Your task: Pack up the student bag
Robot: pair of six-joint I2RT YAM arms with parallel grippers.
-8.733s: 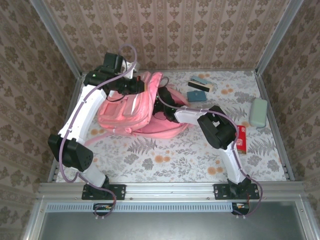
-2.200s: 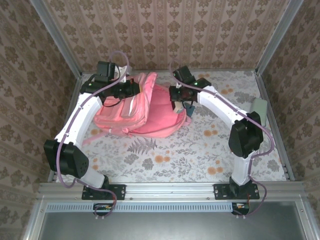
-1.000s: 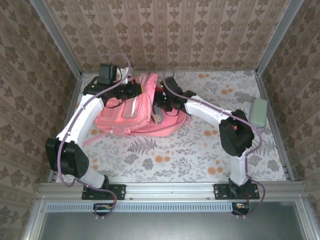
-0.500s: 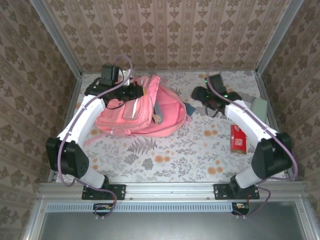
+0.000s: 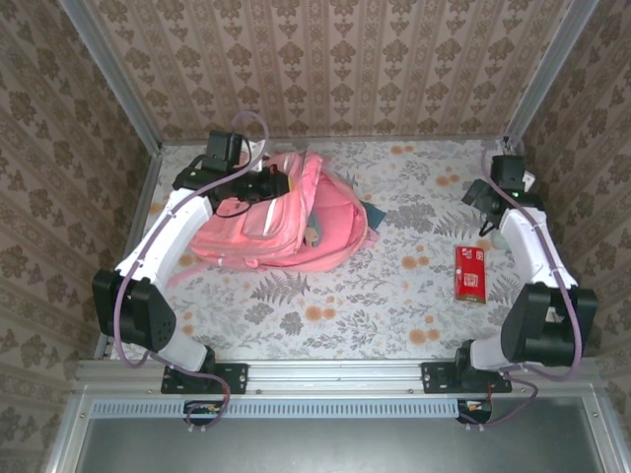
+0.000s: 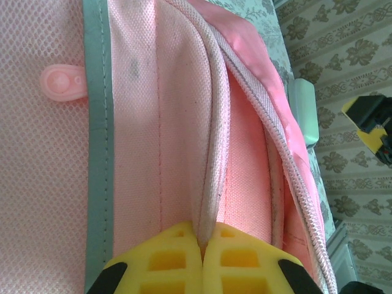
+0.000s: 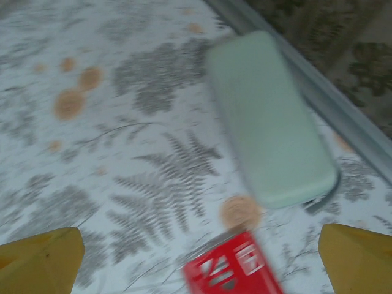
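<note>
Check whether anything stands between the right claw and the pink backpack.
Nothing visible blocks it. Bare floral tabletop separates the open right claw from the pink fabric backpack; a small dark-blue item lies at the backpack's right edge, and the red rectangular box sits off that line.

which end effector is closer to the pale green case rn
Right. The right end effector, open, faces the pale green case at the right edge of the table; the left end effector is far across the table, shut on the student bag.
</note>
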